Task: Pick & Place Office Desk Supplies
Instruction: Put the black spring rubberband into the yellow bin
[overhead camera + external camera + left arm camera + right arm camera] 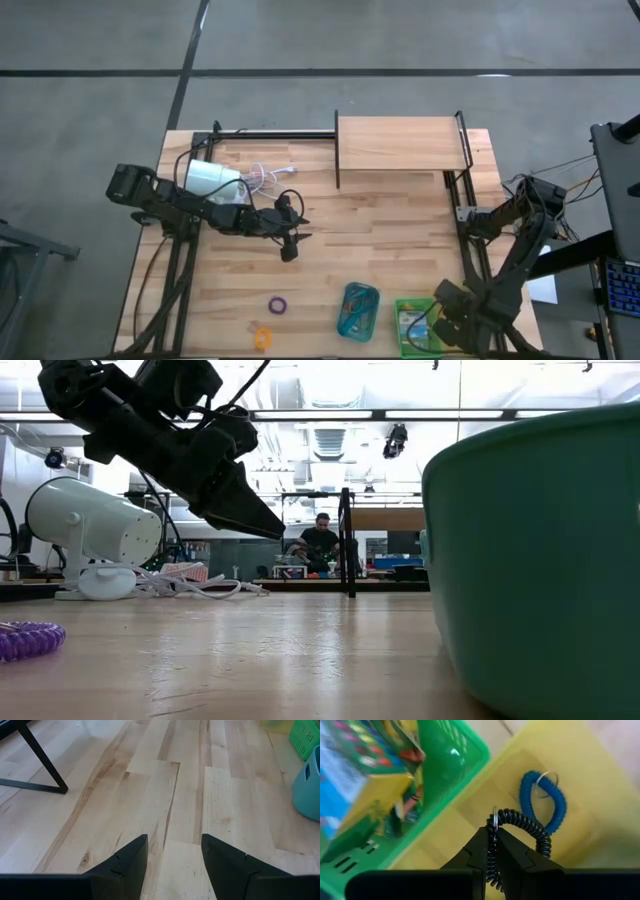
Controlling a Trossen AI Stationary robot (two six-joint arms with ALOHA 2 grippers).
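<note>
The right gripper (492,851) hangs over the yellow tray (580,805) at the worktop's near right corner, jaws clenched on a black coil loop (522,827) that dangles inside the tray, just beside a blue coil loop (546,800) already lying there. The step in hand looks like the drop: it should go best with the loop lowered onto bare tray floor before the jaws release, clear of the green tray (445,765) wall next door, where a crayon box (365,790) sits. The left gripper (289,247) hovers mid-worktop, jaws apart and holding nothing; the purple loop (277,303) and orange loop (262,337) near the front edge remain for it.
</note>
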